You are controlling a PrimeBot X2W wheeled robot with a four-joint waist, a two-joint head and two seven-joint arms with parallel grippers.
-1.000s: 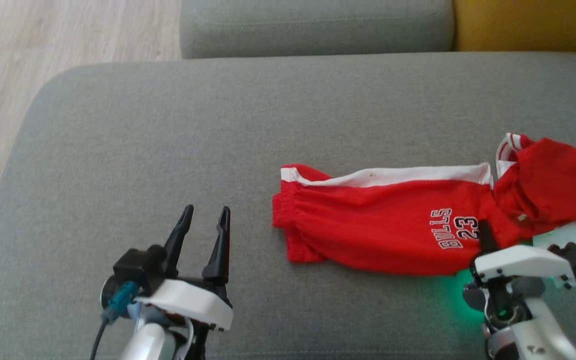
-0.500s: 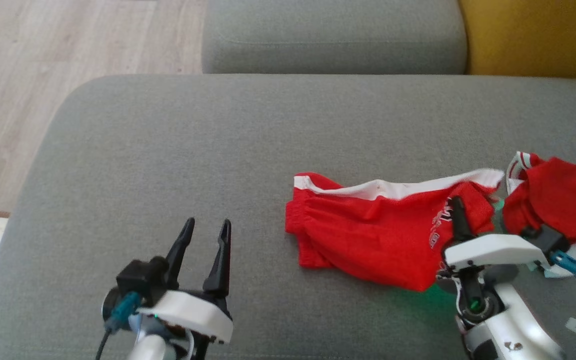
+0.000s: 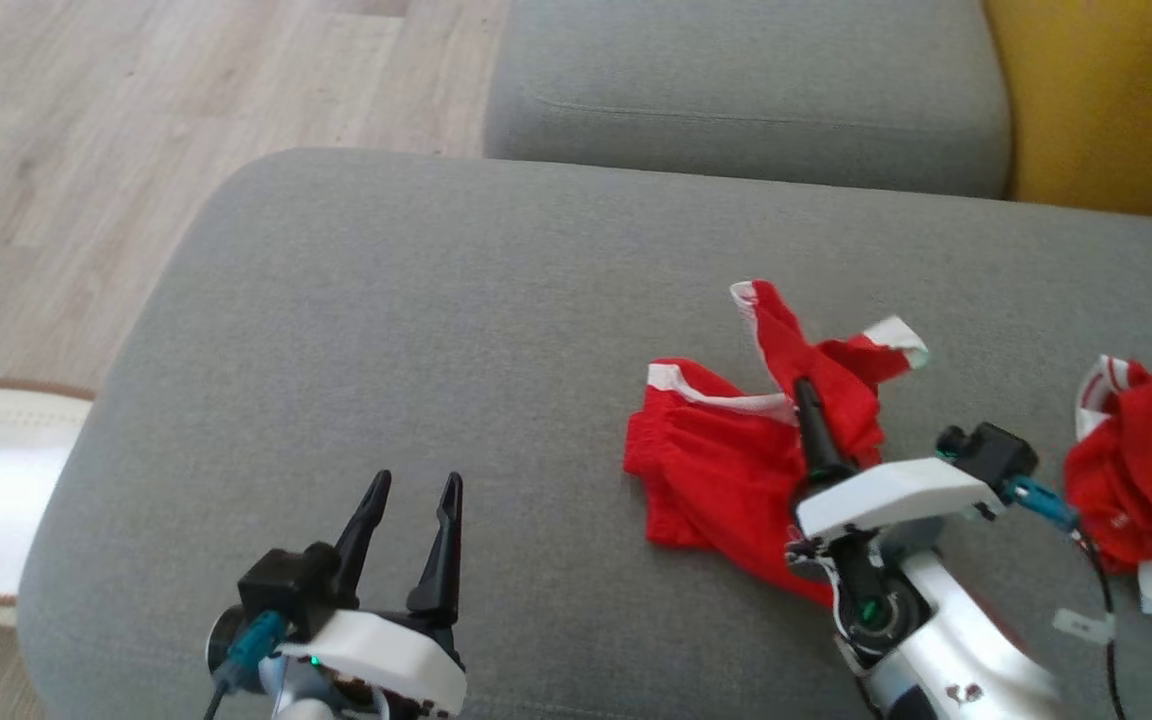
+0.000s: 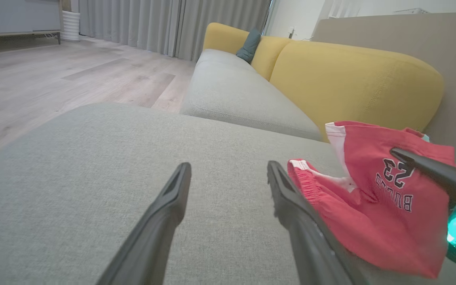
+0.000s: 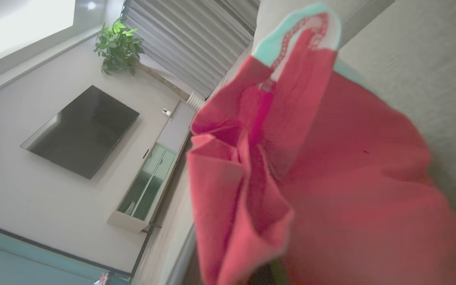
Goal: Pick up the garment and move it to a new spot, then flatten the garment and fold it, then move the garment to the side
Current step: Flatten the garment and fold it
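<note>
The garment (image 3: 716,480), red shorts of thin, soft cloth with a white side stripe and a gathered elastic waistband, is bunched on the grey, coarsely woven seat cushion (image 3: 416,300), right of its middle. One leg is pinched between the closed fingers of the right gripper (image 3: 804,392) and held raised in loose folds. The left gripper (image 3: 416,484) is held empty over the cushion, its tapered dark fingers spread apart, beside the cloth. "BULLS" and "23" are printed on the raised leg in dark, white-edged characters, seen upside down from the left wrist. A second red-and-white cloth (image 3: 1146,470) is crumpled farther right.
</note>
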